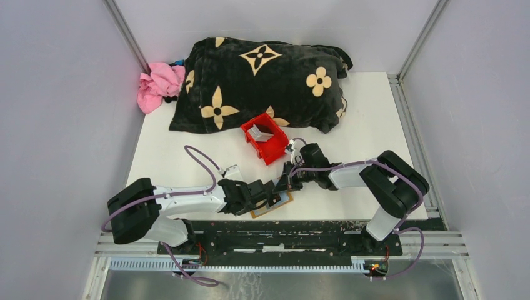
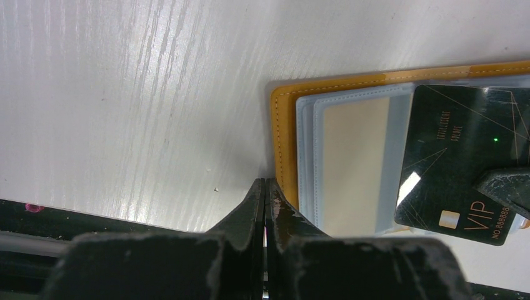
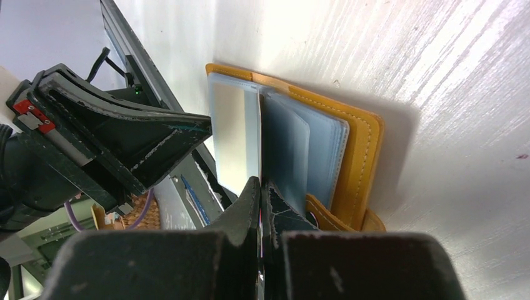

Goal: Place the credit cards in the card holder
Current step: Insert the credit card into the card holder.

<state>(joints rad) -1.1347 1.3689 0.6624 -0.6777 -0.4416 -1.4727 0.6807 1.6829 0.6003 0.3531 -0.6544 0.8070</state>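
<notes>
The card holder point(image 2: 350, 156) lies at the surface's point(image 1: 362, 131) near edge, a credit card point(image 2: 456, 156) atop it; a bin point(image 1: 265, 139) sits behind.

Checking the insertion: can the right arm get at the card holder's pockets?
Likely yes: the card holder lies open with the card over its pockets; the left fingers sit shut at its edge.

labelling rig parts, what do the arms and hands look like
The left arm and right arm have white links between bulky black joint housings, each trailing a looping purple cable. The left hand and right hand are black with tapering, scuffed fingers; the left's body carries a small red tab.
</notes>
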